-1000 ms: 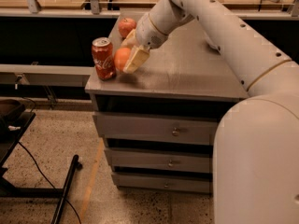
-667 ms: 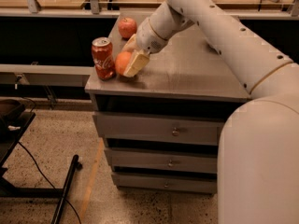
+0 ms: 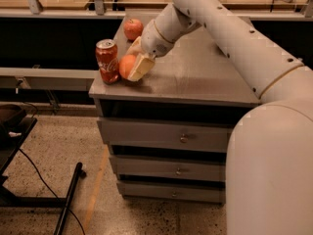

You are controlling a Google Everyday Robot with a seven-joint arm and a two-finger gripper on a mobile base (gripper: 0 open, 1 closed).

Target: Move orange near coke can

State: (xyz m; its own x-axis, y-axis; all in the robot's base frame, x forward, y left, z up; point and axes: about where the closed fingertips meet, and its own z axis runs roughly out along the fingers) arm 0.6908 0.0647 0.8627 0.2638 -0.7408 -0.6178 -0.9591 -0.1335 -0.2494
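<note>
Hand point(image 3: 133, 68) at the counter's point(image 3: 195, 82) left front, letting go of the orange point(image 3: 124, 65), orange just beside the coke can point(image 3: 107, 61) (apple point(image 3: 133, 29) behind)

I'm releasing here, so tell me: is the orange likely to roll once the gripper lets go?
It may roll a little: the orange is round and seems to rest on the flat cabinet top, near its front edge. The coke can close beside it would likely block that side. The gripper is letting go of it, so open slowly.

Grey drawer cabinet point(image 3: 146, 137), speckled floor point(image 3: 49, 180), bench behind point(image 3: 63, 0)
</note>
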